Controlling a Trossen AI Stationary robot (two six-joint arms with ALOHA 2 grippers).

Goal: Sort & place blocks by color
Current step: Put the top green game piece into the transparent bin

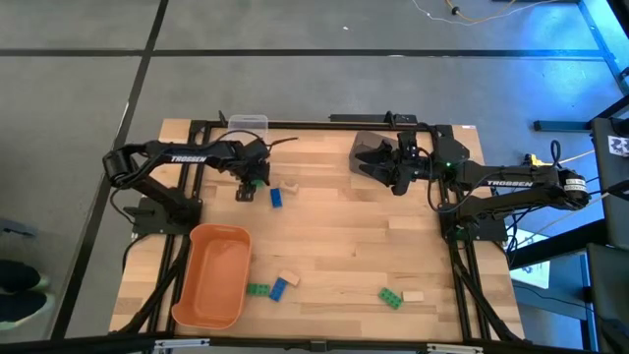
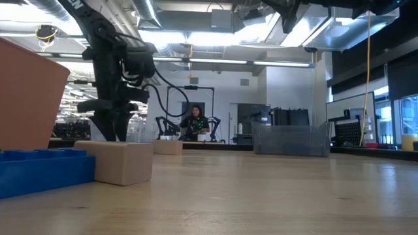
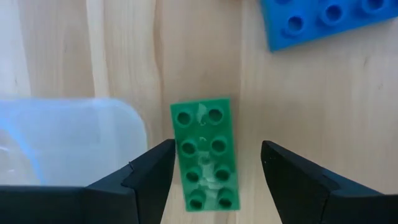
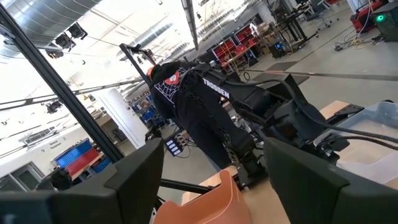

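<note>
Orange tub (image 1: 211,277) — dark bin (image 1: 370,154) — clear container (image 1: 248,123).

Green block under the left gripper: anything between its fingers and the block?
Nothing visible. In the left wrist view the green block lies flat on the wood between the open fingers of the left gripper. The clear bin sits beside it, outside the gap.

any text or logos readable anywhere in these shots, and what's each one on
"TROSSEN" – white letters on the dark left arm, high view.
"TROSSEN" – white letters on the dark right arm, high view.
"TROSSEN" – white letters on the left arm, seen from the right wrist view.
Black-and-white square marker at the right edge: a pattern, no words.
Shelf signs in the background room: too small to read.
Blocks and bins: no text.
</note>
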